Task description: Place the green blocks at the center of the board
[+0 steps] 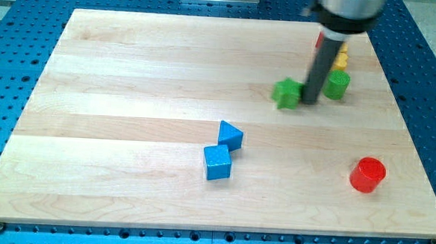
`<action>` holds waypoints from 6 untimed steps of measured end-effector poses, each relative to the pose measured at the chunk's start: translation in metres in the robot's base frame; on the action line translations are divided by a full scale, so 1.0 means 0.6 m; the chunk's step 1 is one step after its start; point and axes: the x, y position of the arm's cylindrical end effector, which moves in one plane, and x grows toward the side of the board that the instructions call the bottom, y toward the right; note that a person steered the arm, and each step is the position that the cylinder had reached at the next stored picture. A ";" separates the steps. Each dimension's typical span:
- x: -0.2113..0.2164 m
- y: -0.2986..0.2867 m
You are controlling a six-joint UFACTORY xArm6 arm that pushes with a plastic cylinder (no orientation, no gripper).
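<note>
Two green blocks, star [286, 93] and cylinder [336, 84]; my tip [307, 102] between (rod near-upright; no hand).

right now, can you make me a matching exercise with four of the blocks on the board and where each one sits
Things:
1. green star block
2. green cylinder
3. red cylinder
4. blue cube

Places:
A. near the view's bottom right
B. just left of my tip
C. just below the blue triangular block
D. just right of my tip

Pairs: 1-B, 2-D, 3-A, 4-C
</note>
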 end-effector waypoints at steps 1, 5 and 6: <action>0.015 -0.048; -0.072 0.158; -0.034 -0.008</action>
